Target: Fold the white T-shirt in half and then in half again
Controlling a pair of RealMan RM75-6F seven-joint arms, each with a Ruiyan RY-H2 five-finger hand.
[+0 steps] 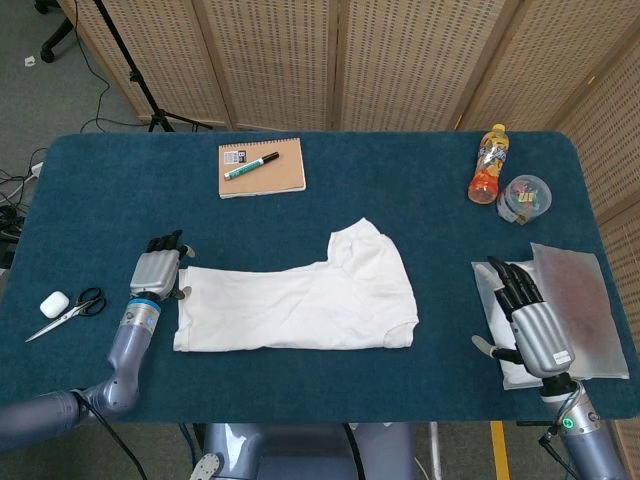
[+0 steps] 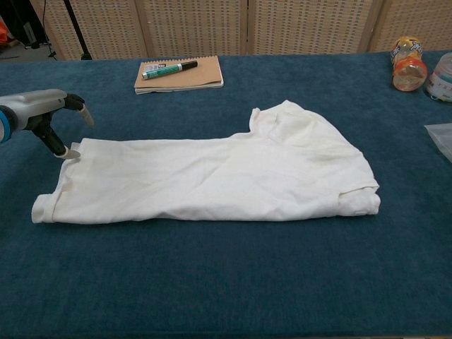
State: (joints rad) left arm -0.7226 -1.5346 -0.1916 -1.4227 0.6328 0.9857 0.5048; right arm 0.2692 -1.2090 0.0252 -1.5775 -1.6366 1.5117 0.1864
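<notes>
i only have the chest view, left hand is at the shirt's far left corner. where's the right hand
Observer: The right hand is over the clear plastic sheet at the right edge of the table, well apart from the white T-shirt.
Operator: holding anything
Observer: No, its fingers are apart and nothing is in them.
Operator: anything near the left arm i should watch for
Observer: Scissors and a small white case lie on the table just outside the left hand.
</notes>
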